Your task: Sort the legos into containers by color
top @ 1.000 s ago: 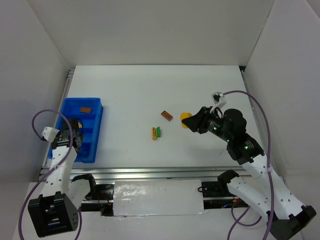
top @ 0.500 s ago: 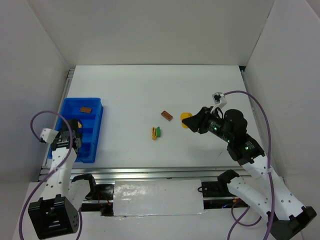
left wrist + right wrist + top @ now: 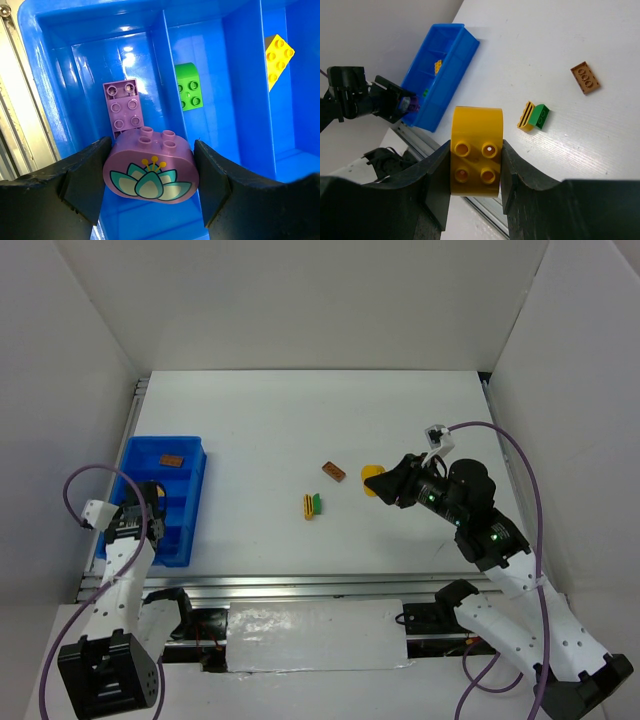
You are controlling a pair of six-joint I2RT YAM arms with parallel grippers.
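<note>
Left wrist view: a flower-printed purple brick (image 3: pixel 149 167) is pinched by the left claw (image 3: pixel 151 175) over the tray (image 3: pixel 244 75); right wrist view: a yellow brick (image 3: pixel 476 150) is pinched by the right claw (image 3: pixel 475 172).

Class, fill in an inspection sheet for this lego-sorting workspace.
Surface: white table.
Job's things: bright blue plastic compartment tray holds a brown brick at its far end, and a flat purple brick, green brick and yellow brick in separate compartments; on the table, a brown-orange flat brick, and a yellow piece touching a small green brick.
Clutter: nothing seen.
Grippers: left gripper shut on a purple rounded flower-print brick over the tray; right gripper shut on a yellow rounded brick.
Cables: a purple cable loops at each arm.
Surroundings: white walls on three sides.
</note>
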